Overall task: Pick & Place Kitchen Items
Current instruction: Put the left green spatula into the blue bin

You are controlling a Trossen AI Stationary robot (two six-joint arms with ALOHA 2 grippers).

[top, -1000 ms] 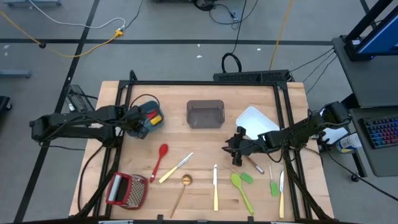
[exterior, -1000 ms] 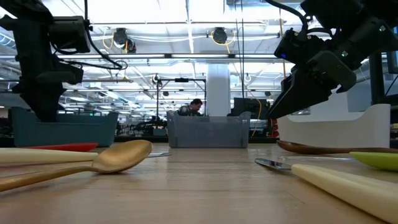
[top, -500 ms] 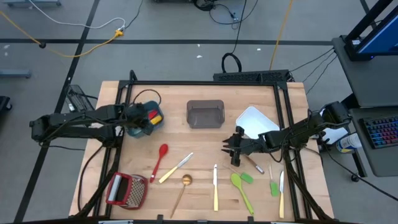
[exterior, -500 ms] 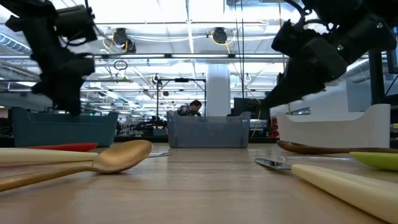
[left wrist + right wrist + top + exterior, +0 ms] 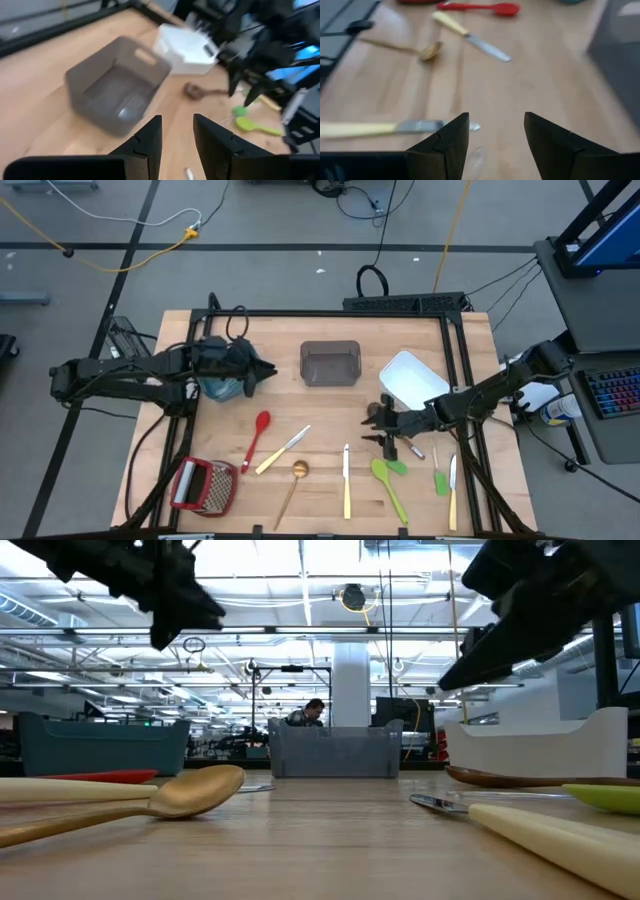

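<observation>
Left pincer (image 5: 268, 370) has just swung off the teal bin (image 5: 216, 385) and now points toward the grey bin (image 5: 330, 363), fingers parted and empty in my wrist view. That reads to me as one drop-off finished and the arm turning back for another item.

Right pincer (image 5: 388, 438) has come up and forward from beside the white bin (image 5: 408, 376); it now hangs over the wooden spoon (image 5: 409, 445), just above the green spatulas (image 5: 386, 476), jaws wide, nothing in them yet. I judge the next grab will be there.

Plenty left on the desk (image 5: 320, 490): red spoon (image 5: 257, 436), cream-handled knife (image 5: 284, 449) beside it, gold spoon (image 5: 294, 483), another knife (image 5: 346, 480) in the middle, a small green spatula (image 5: 440, 481) and a knife (image 5: 452, 492) at the right edge. The red-framed grater (image 5: 203, 485) sits at the near-left corner.

The desk is pale wood planks with a black frame round it. Beyond it the low view shows a big open hall, ceiling lights and ducts, a white pillar (image 5: 351, 683), and a person (image 5: 312, 712) far back behind the grey bin.
</observation>
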